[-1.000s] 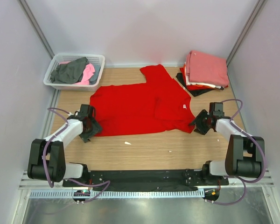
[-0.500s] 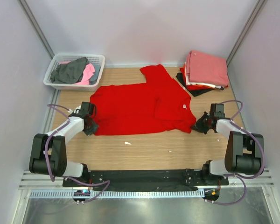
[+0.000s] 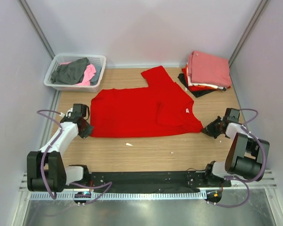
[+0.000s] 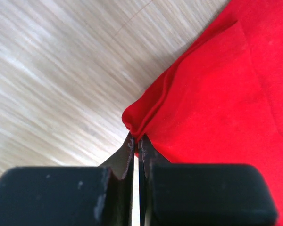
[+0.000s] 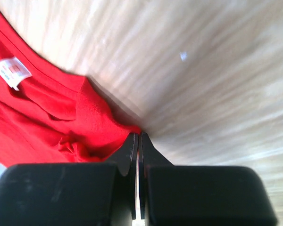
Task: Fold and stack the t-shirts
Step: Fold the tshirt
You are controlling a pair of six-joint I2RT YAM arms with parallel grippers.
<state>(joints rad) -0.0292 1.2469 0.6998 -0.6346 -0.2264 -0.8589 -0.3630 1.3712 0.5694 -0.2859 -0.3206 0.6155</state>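
Note:
A bright red t-shirt [image 3: 137, 110] lies spread flat across the middle of the table, one sleeve pointing to the back. Its white neck label [image 3: 187, 111] shows at the right. My left gripper [image 3: 88, 131] is shut on the shirt's near left corner. The left wrist view shows the red cloth [image 4: 217, 103] pinched at the tips of that gripper [image 4: 136, 141]. My right gripper [image 3: 208, 129] is shut on the near right corner. In the right wrist view the bunched red hem [image 5: 92, 127] ends in that gripper [image 5: 137, 136], with the label [image 5: 12, 71] to the left.
A white lattice basket [image 3: 98, 75] at the back left holds grey [image 3: 70, 71] and pink [image 3: 89, 73] tees. A folded stack [image 3: 208, 69], salmon-pink on top of red and black, sits at the back right. Small white scraps [image 3: 129, 144] lie on the wood near the front.
Both grippers have shut on the shirt's near corners and moved outward, away from each other. The red shirt's front edge now lies pulled out straighter and wider.

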